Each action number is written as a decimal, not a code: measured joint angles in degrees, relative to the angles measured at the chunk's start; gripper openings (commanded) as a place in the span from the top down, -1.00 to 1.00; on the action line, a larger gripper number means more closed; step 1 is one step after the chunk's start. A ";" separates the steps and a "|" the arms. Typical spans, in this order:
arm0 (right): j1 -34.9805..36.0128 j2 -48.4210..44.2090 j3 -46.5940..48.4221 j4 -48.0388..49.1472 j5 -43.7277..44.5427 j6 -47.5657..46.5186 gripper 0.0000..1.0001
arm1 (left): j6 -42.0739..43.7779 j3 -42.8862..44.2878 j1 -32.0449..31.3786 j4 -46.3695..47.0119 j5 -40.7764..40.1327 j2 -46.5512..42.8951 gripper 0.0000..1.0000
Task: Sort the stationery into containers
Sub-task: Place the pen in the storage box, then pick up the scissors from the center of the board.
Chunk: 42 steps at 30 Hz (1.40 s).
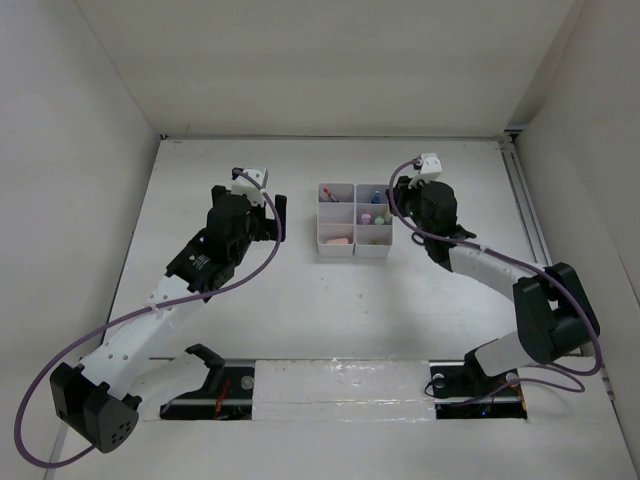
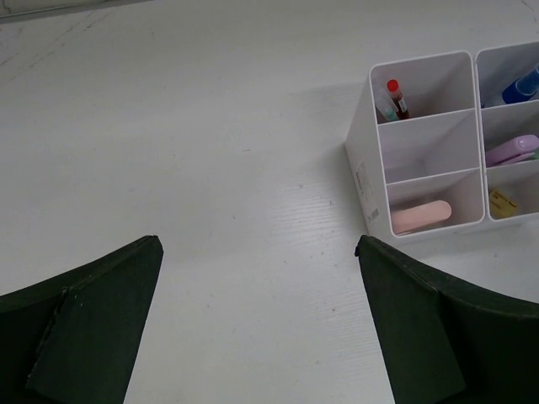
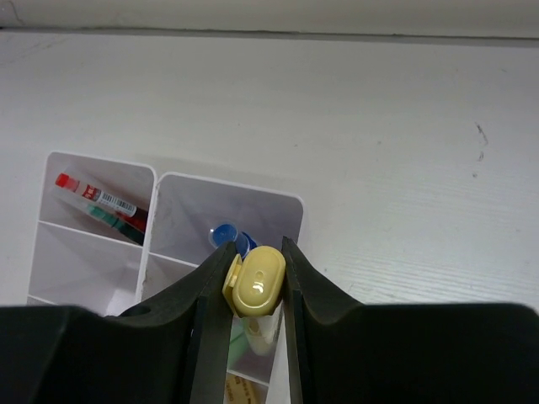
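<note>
The white organiser tray [image 1: 353,243] stands mid-table. My right gripper [image 3: 257,282] is shut on a yellow highlighter [image 3: 255,284] and holds it upright over the tray's right column [image 3: 290,210], just in front of the compartment with the blue piece [image 3: 224,235]. In the top view the right gripper [image 1: 398,208] is at the tray's right side. A red pen [image 3: 91,194] leans in the far left compartment. My left gripper [image 2: 258,244] is open and empty above the table, left of the tray [image 2: 364,168]. A pale pink block [image 2: 420,217] and a pink highlighter [image 2: 511,150] lie in compartments.
White walls enclose the table on the left, back and right. A rail [image 1: 522,200] runs along the right edge. Bare table surface [image 2: 210,151] lies left of the tray. A yellowish item [image 2: 503,202] sits in the near right compartment.
</note>
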 measured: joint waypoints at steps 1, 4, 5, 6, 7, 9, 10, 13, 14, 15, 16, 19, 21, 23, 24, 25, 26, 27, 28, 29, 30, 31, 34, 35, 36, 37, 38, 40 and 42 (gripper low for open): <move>0.11 0.04 -0.09 0.02 0.11 0.00 0.45 | 0.00 0.00 0.00 0.00 0.02 0.00 -1.00; 0.39 0.04 -0.70 0.48 0.13 -0.04 -0.20 | 0.00 0.00 0.00 0.02 0.02 0.00 -1.00; 0.39 0.02 -1.20 0.50 0.13 0.20 -0.28 | -0.02 0.00 0.00 0.00 0.02 0.00 -1.00; 0.39 -0.07 -1.75 0.79 0.13 0.09 -0.34 | -0.02 0.00 0.00 0.00 0.00 0.00 -1.00; 0.39 -0.33 -2.32 0.90 0.13 0.17 -0.48 | -0.02 0.00 0.00 0.00 0.00 0.00 -1.00; 0.39 -1.29 -3.65 1.01 0.13 0.59 -0.50 | -0.07 0.00 0.00 0.00 -0.04 0.00 -1.00; 0.39 -1.86 -4.00 0.92 0.13 0.68 -0.84 | -0.07 0.00 0.00 0.00 -0.04 0.00 -1.00; 0.39 -4.59 -4.63 0.83 0.37 1.42 -0.92 | -0.52 0.00 0.00 0.00 -0.28 0.09 -1.00; 0.37 -5.88 -4.72 0.83 0.55 1.88 -1.00 | -0.76 0.00 0.00 0.00 -0.35 0.17 -1.00; 0.33 -7.17 -4.79 0.76 0.70 2.45 -1.00 | -1.09 0.04 0.00 0.00 -0.50 0.31 -1.00; 0.22 -8.66 -4.83 0.59 1.07 2.95 -1.00 | -1.53 0.11 0.00 0.00 -0.74 0.57 -1.00; -0.44 -12.94 -4.76 -1.05 3.37 5.35 -1.00 | -3.52 0.48 0.00 -0.02 -1.81 1.42 -1.00; -1.27 -14.58 -4.00 -4.79 6.19 7.54 -1.00 | -5.90 1.01 0.00 -0.33 -2.40 1.68 -1.00; -2.36 -14.56 -2.03 -10.10 9.51 10.16 -1.00 | -8.70 2.05 -0.02 -0.50 -3.06 1.81 -1.00; -3.08 -14.27 -0.66 -13.88 11.63 11.78 -1.00 | -10.12 2.84 -0.02 -0.81 -3.34 1.84 -1.00; -3.82 -13.88 0.74 -17.62 13.29 13.51 -1.00 | -11.56 3.72 0.00 -1.07 -3.63 1.81 -1.00; -4.87 -13.35 2.27 -21.55 14.80 15.43 -1.00 | -12.76 4.52 0.00 -1.20 -4.17 1.70 -1.00; -5.86 -12.81 3.45 -24.68 15.93 17.00 -1.00 | -13.60 5.11 -0.02 -1.29 -4.59 1.44 -1.00; -7.45 -12.39 4.35 -27.67 16.09 18.64 -1.00 | -14.25 5.60 0.00 -1.49 -5.03 1.03 -1.00; -8.96 -12.20 4.83 -30.25 16.15 20.15 -1.00 | -14.53 5.90 -0.02 -1.62 -5.42 0.39 -1.00; -10.47 -12.11 4.96 -32.35 16.04 21.40 -1.00 | -14.71 5.99 0.00 -1.66 -5.99 -0.46 -1.00; -11.98 -12.09 4.96 -34.38 15.80 22.43 -1.00 | -14.86 5.97 -0.02 -1.81 -6.43 -1.46 -1.00; -15.13 -12.04 4.70 -38.42 15.32 24.72 -1.00 | -14.56 5.57 0.00 -1.16 -6.84 -4.72 -1.00; -15.69 -12.04 4.50 -39.15 15.04 25.29 -1.00 | -14.16 4.81 0.00 -0.22 -6.56 -6.10 -1.00; -16.00 -12.04 4.13 -39.52 14.86 25.81 -0.96 | -13.77 3.96 0.00 0.39 -5.90 -7.54 -1.00; -16.31 -12.04 3.65 -39.76 14.60 26.23 -0.93 | -13.14 3.28 0.00 0.72 -5.29 -8.74 -1.00; -16.63 -12.04 3.08 -39.98 14.29 26.49 -0.82 | -12.61 2.84 -0.02 1.01 -4.63 -9.49 -1.00; -16.96 -11.69 2.19 -40.30 13.84 26.40 -0.70 | -11.63 2.25 0.00 1.68 -3.72 -10.10 -1.00; -17.29 -10.19 2.01 -40.44 12.79 25.16 -0.49 | -10.86 2.12 -0.02 1.90 -2.97 -9.97 -1.00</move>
